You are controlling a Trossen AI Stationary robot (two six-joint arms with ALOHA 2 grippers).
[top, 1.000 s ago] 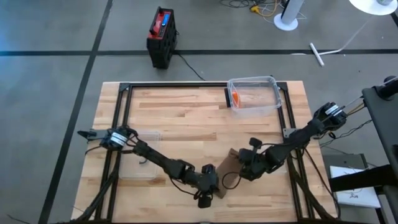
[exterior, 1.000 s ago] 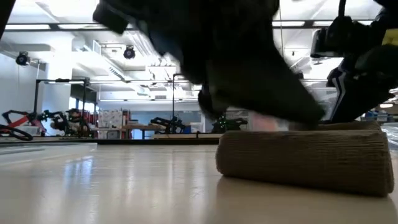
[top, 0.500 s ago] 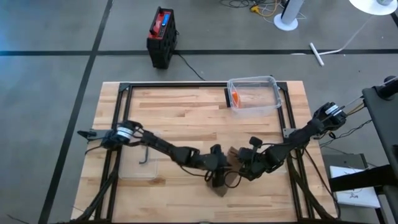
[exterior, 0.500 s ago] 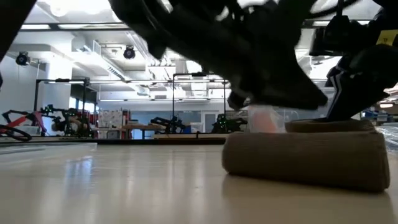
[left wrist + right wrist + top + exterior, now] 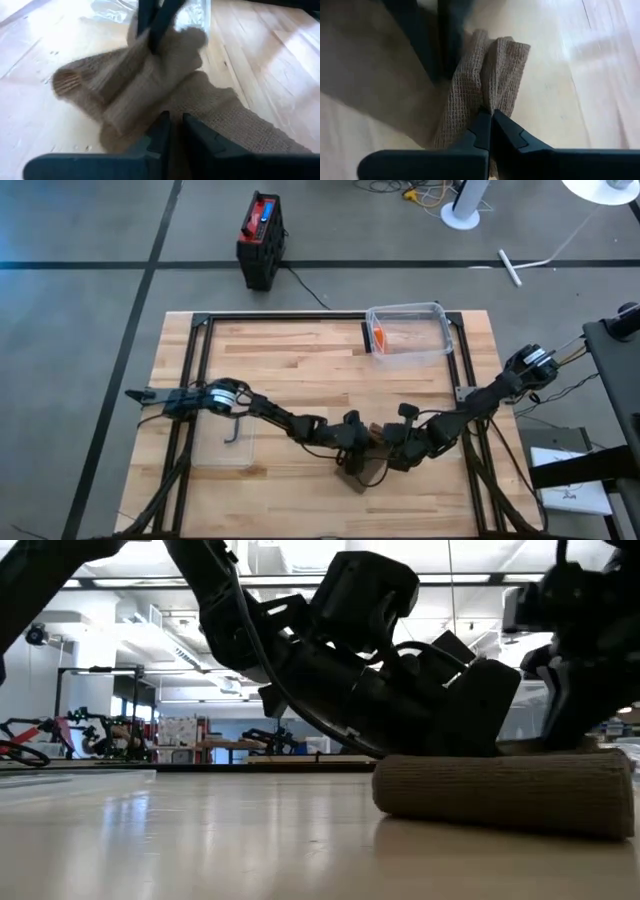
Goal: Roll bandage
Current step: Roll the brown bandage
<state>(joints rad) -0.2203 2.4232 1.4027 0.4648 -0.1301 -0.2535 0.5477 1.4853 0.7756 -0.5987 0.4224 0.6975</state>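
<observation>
Tan woven bandage [image 5: 362, 463] lies on the wood tabletop [image 5: 300, 370] near its front edge, between both arms.

High view: left pincer [image 5: 358, 448] and right pincer [image 5: 392, 450] meet over it.

Low view: bandage [image 5: 505, 790] is a soft roll lying flat; both pincers press from above.

Left wrist view: cloth [image 5: 165, 80] is limp, light, coarse, so not slippery. Left pincer nearly clenched; grasp cannot be told.

Right wrist view: right pincer [image 5: 491, 120] clenched on a bandage fold [image 5: 490, 75]. Best hold: pinch the loose edge, not the roll body.
</observation>
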